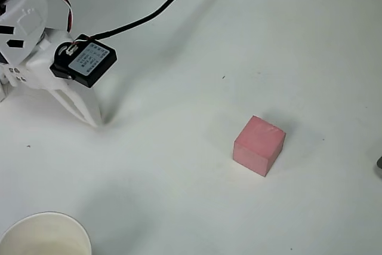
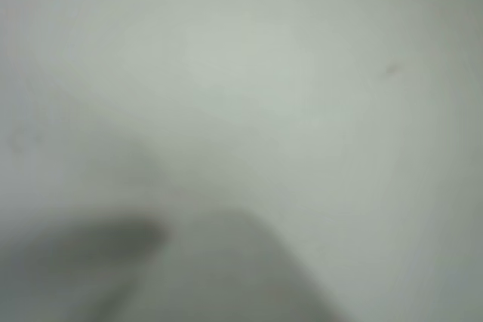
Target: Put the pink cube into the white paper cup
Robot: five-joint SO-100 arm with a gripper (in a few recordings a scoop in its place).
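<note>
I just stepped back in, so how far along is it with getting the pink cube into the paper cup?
Nothing is done yet. The pink cube sits on the table, untouched. The gripper is off to the left in the overhead view, holding nothing. Still left: reach, grasp, carry it to the white paper cup and drop it in.

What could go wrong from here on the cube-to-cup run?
1. The pink cube sits rotated on the table; a poorly aligned grasp might catch its corners and slip.
2. The white paper cup is cut off at the overhead view's edge, so release alignment is hard to check.
3. The gripper starts away from both; wrist view is blurred.
</note>
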